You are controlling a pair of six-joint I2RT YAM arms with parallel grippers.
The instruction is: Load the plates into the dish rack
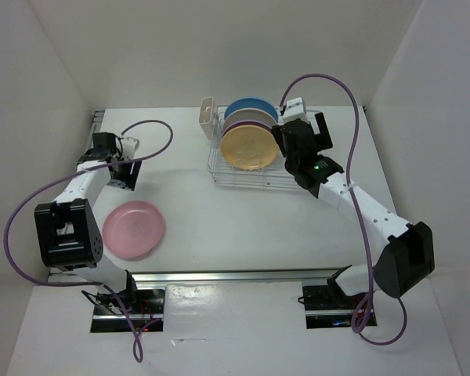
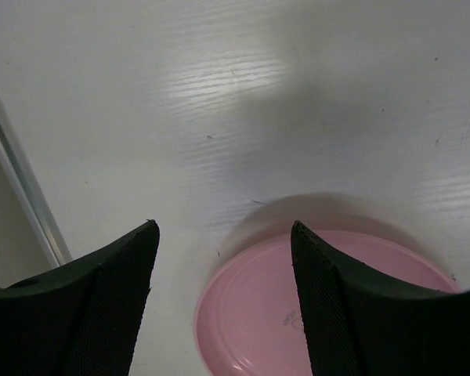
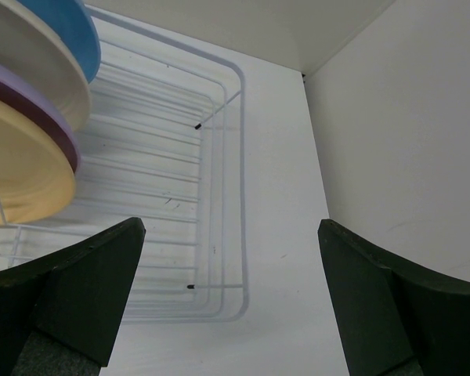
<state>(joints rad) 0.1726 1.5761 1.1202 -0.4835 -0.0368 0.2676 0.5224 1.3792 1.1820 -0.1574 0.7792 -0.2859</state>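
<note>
Four plates (image 1: 249, 145), seemingly, stand racked; pink plate (image 1: 133, 229) flat.

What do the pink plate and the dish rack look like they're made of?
Pink plate: probably plastic, smooth with a soft satin sheen; the colour is uniform and the rim looks thin and moulded. Dish rack: thin wire, likely metal, with a pale silvery-white finish; whether that is a coating or plating cannot be told.

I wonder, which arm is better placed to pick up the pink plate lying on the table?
Left. The pink plate lies on the left side, and the left gripper, open and empty, hovers close to it. The right gripper is across the table at the dish rack.
</note>
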